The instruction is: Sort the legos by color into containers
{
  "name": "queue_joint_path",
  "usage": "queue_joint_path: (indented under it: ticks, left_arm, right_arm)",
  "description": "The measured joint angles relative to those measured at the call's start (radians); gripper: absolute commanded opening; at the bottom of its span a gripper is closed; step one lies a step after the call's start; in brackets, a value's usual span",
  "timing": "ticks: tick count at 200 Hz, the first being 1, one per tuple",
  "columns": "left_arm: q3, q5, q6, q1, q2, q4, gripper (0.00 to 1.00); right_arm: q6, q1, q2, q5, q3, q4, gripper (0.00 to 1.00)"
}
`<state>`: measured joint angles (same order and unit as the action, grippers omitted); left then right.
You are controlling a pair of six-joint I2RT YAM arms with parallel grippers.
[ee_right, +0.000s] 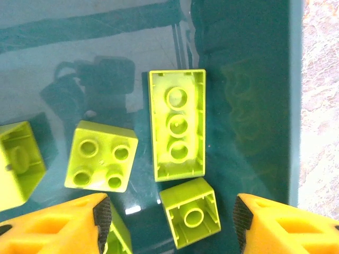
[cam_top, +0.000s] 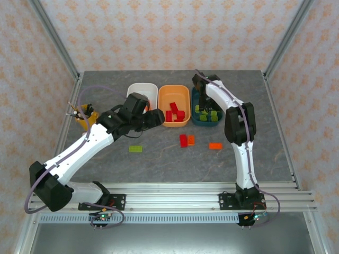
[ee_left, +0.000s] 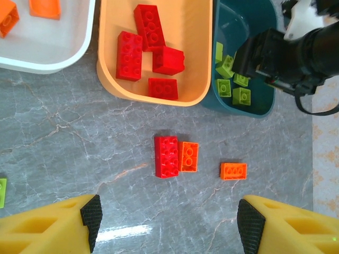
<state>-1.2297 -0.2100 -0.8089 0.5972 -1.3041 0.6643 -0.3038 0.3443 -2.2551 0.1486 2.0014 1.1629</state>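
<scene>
The left tool (ee_left: 169, 222) hangs over the grey marbled table (ee_left: 63, 137) with its yellow fingers (ee_left: 91, 214) spread wide and nothing between them. Ahead of it on the table lies a red brick (ee_left: 167, 156) with a small orange brick (ee_left: 189, 156) touching its right side. A second orange brick (ee_left: 233, 171) lies apart to the right, and a lone lime green brick (cam_top: 136, 148) lies well off to the left. Three tubs stand in a row along the far side. The white tub (cam_top: 145, 88) on the left holds orange pieces (ee_left: 6, 18), the orange tub (cam_top: 175, 89) in the middle holds four red bricks (ee_left: 130, 54), and the dark teal tub (cam_top: 205, 124) on the right holds lime green bricks (ee_right: 100, 156). The right tool (ee_right: 172, 222) hangs low over the floor of the teal tub, its jaws wide apart and gripping nothing. A small upturned green brick (ee_right: 190, 211) lies in the gap beneath them, just beside a long upturned green brick (ee_right: 177, 124). A yellow cup of pens (cam_top: 85, 116) stands near the table's left edge.
</scene>
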Motion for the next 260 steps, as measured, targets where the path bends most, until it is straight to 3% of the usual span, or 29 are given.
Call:
queue_joint_path:
  ticks: [31, 54, 101, 156, 208, 260]
  left_arm:
    - [-0.005, 0.004, 0.000, 0.029, -0.026, 0.004, 0.71]
    - [-0.029, 0.009, -0.003, 0.056, -0.069, 0.009, 0.71]
    - [-0.114, 0.036, -0.047, 0.140, -0.251, 0.029, 0.69]
    - [-0.253, 0.079, -0.136, 0.217, -0.533, 0.045, 0.71]
    - [-0.385, 0.125, -0.205, 0.226, -0.716, 0.073, 0.70]
    - [-0.579, 0.156, -0.177, 0.288, -0.829, 0.109, 0.59]
  right_arm:
    - [0.008, 0.016, 0.121, -0.025, 0.003, -0.002, 0.62]
    - [0.019, 0.040, 0.298, -0.072, -0.059, -0.060, 0.62]
    - [0.019, 0.068, 0.792, -0.303, -0.515, -0.216, 0.69]
    - [-0.024, 0.071, 1.140, -0.537, -0.956, -0.258, 0.83]
    - [-0.058, 0.070, 1.354, -0.591, -1.001, -0.246, 0.84]
    - [-0.077, 0.070, 1.422, -0.566, -1.021, -0.234, 0.81]
